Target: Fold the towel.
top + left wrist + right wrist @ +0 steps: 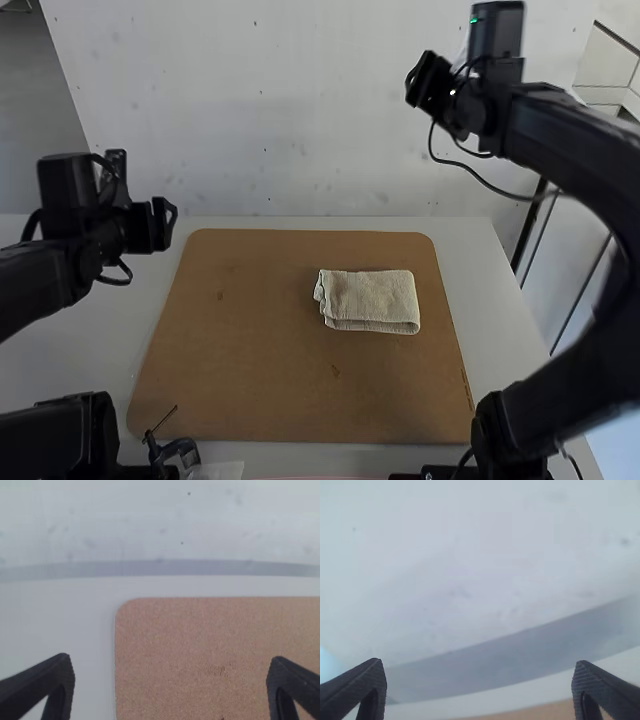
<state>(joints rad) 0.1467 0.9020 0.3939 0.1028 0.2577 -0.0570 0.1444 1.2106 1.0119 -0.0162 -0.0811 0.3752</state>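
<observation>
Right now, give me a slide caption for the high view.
Towel folded into a compact rectangle on the brown board, both robot arms raised clear of it.

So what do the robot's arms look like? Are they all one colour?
Nearly! The left arm and right arm are black, with chunky, boxy parts near their ends. Thin black cables loop off them, and the right one has a tiny green spot. Their fingers are black and tapered.
</observation>
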